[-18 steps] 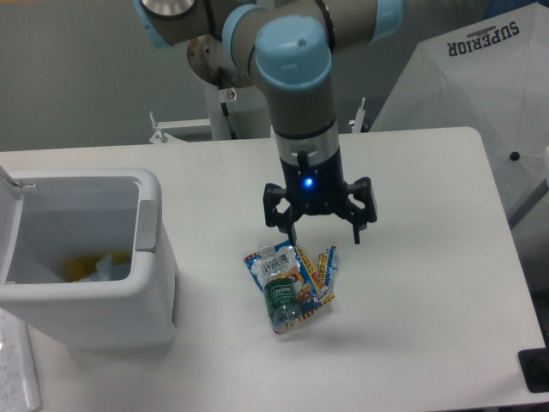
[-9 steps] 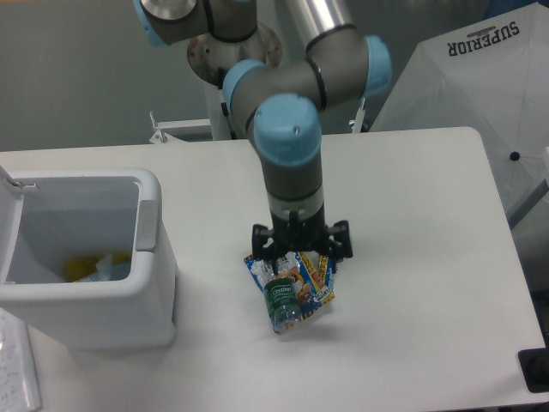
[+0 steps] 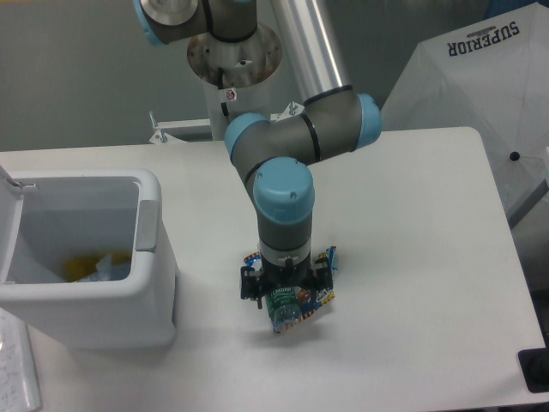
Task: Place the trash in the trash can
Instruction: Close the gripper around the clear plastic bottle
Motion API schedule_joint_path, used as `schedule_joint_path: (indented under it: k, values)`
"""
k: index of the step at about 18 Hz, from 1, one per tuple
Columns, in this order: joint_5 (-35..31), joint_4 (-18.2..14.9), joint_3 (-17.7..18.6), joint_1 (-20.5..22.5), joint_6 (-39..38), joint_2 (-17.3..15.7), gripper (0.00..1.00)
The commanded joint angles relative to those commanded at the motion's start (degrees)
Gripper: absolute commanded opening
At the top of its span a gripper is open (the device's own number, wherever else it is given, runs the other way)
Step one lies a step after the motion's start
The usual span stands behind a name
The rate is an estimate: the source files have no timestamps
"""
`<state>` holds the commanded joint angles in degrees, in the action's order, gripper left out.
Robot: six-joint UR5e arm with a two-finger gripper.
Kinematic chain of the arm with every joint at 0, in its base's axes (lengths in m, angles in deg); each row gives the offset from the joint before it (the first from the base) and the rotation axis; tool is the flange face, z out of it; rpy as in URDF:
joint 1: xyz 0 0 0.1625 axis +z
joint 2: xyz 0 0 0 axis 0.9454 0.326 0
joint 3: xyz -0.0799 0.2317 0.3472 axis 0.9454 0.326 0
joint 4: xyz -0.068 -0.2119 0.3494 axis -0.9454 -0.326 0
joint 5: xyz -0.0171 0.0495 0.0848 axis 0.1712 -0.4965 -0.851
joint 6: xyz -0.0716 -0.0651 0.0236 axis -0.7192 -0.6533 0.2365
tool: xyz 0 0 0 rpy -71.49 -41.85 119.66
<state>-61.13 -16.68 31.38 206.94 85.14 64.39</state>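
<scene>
A robotics lab, by the look of it: an industrial arm [image 3: 292, 163] bolted at the far edge of a plain white desk [image 3: 412, 223], grey wall behind.

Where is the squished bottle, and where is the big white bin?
squished bottle [image 3: 284, 311], fixed camera, its green label.
white bin [image 3: 147, 288], fixed camera, its front right corner wall.

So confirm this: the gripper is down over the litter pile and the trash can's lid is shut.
Not quite. The camera view shows the trash can with its lid open and some litter already inside. The gripper is indeed down over the litter pile.
</scene>
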Motion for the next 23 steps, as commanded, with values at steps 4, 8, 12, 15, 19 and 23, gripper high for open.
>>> schedule_joint_path:
  k: [4,8,12,15,19,23]
  values:
    - [-0.17,0.0,0.7,0.0,0.0,0.35,1.0]
    - [-0.09,2.01,1.67,-0.09,-1.41,1.4,1.0]
    - [0.0,2.46,1.58,-0.35,-2.11,1.85,1.0]
    - [-0.17,2.55,1.41,-0.44,-2.02,2.64,1.0]
    - [-1.05,2.9,1.06,-0.44,-2.02,3.34,1.0]
    - [-1.05,2.9,1.06,-0.44,-2.02,3.34,0.98]
